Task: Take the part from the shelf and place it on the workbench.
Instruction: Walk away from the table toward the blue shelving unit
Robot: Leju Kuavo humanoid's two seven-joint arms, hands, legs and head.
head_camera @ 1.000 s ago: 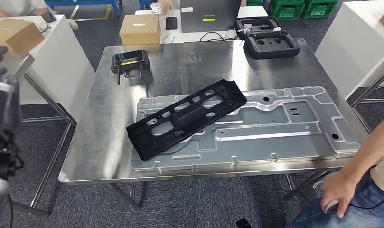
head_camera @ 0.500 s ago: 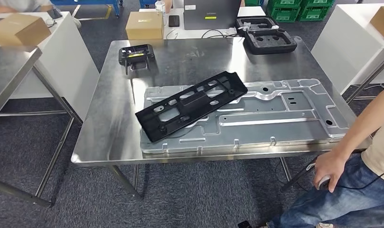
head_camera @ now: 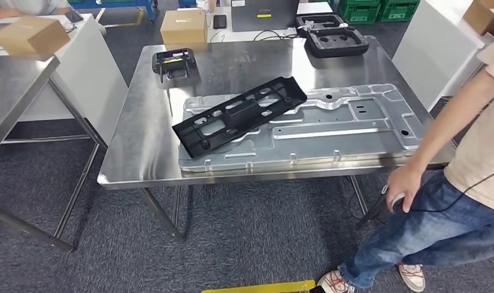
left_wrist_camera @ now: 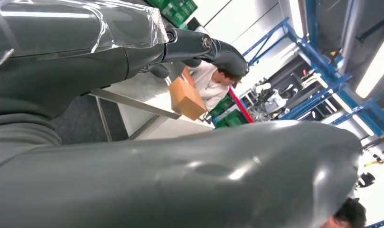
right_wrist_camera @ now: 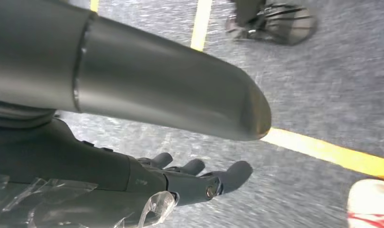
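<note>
With the black part (head_camera: 239, 116) resting on the tabletop (head_camera: 140, 152), keep both hands clear: right hand (right_wrist_camera: 199, 178) open, left hand (left_wrist_camera: 204, 47) unclear.

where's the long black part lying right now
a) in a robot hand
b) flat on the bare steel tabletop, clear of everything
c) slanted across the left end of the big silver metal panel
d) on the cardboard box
c: in the head view the black part lies at a slant over the left end of the silver panel on the steel table, with no robot hand on it.
</note>
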